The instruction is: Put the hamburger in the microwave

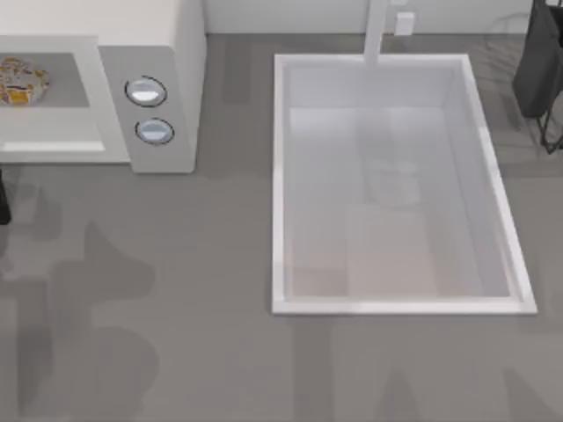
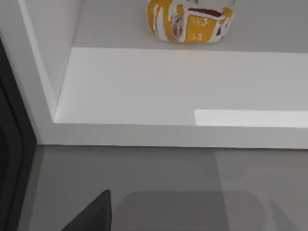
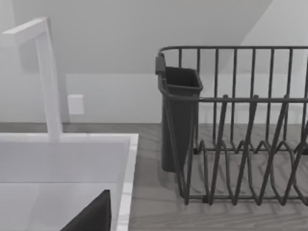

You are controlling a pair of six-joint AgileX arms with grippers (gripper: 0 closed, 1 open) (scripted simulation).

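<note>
- The hamburger lies inside the microwave cavity at the top view's far left, on the grey cavity floor, set back from the front lip; the left wrist view shows it resting deep on that floor, with a broad bare white ledge between it and the front edge.
- The microwave's left inner wall rises beside the hamburger with open floor between them; a dark door edge stands just outside that wall.
- The left claw is below the microwave at the table's left edge, where a dark part shows; a dark finger tip hangs over the tabletop in front of the lip. I cannot tell whether it is open or closed.
- Two knobs sit on the microwave's right panel, one above the other.
- A wide strip of bare grey tabletop runs between the microwave and the sink.
- The sink's white rim forms a large rectangle, its faucet rising at the far edge.
- A dark dish rack with a cutlery cup stands at the right, just beside the sink rim.
- The right claw's dark tip hovers near the sink corner; its state I cannot tell.
</note>
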